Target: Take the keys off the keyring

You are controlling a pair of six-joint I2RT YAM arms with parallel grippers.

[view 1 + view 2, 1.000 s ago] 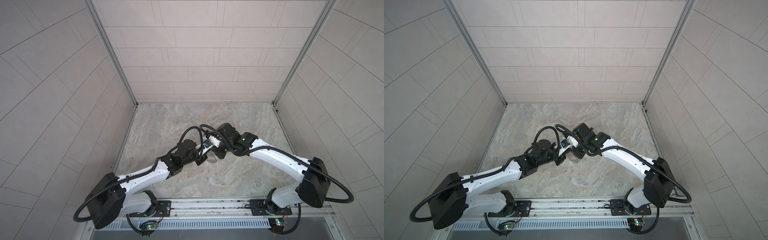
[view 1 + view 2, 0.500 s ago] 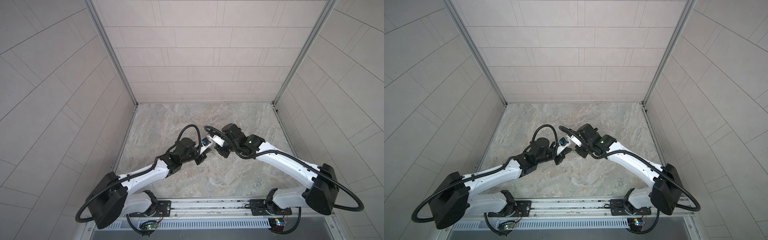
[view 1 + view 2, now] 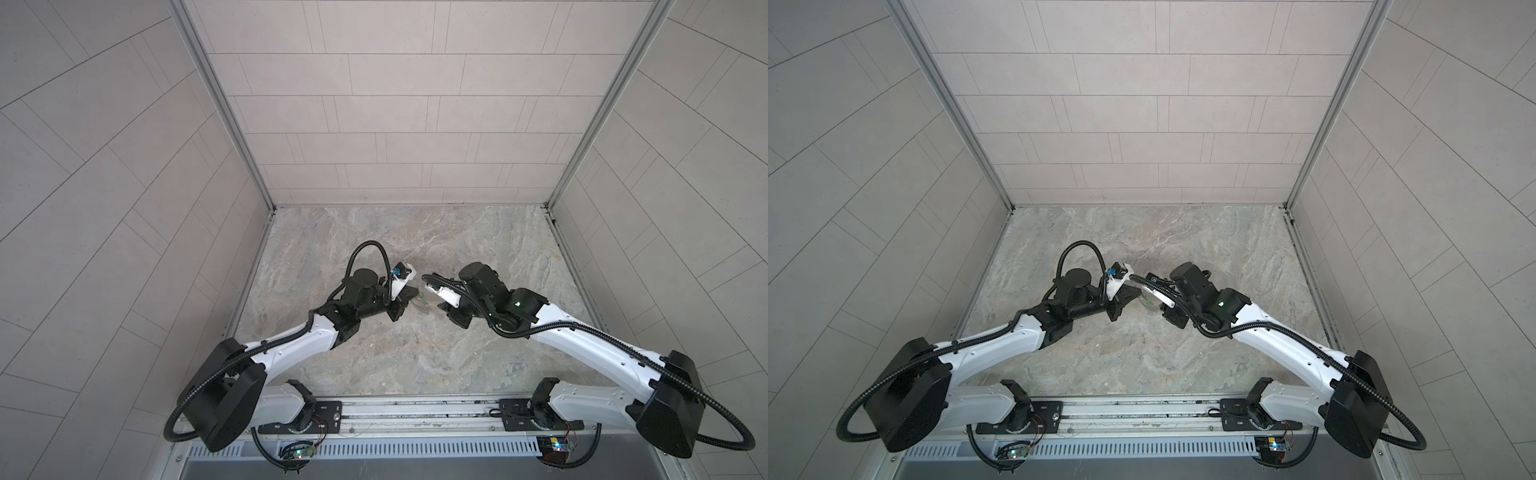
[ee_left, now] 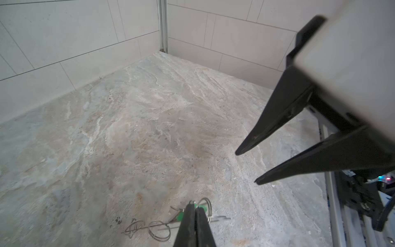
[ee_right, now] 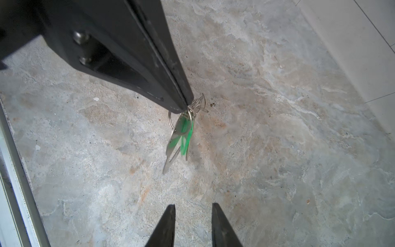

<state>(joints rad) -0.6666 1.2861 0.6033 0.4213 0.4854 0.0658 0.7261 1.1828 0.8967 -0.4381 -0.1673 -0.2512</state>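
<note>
Left gripper [image 5: 185, 105] pinches keyring [image 5: 197, 105] loops, hold still; right gripper [image 5: 193, 213] (fingers spread, empty) should nip 1 green key [image 5: 188, 136] low.

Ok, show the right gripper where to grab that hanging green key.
Probably the free lower end of the green key, across its flat faces, coming from the side away from the left gripper: it dangles clear there, while keyring loops crowd its top.

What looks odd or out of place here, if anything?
Nothing is spilled or broken. The only oddity: the keys dangle, blurred, from the very tip of the shut left tool, pinched by their thin wire loops.
</note>
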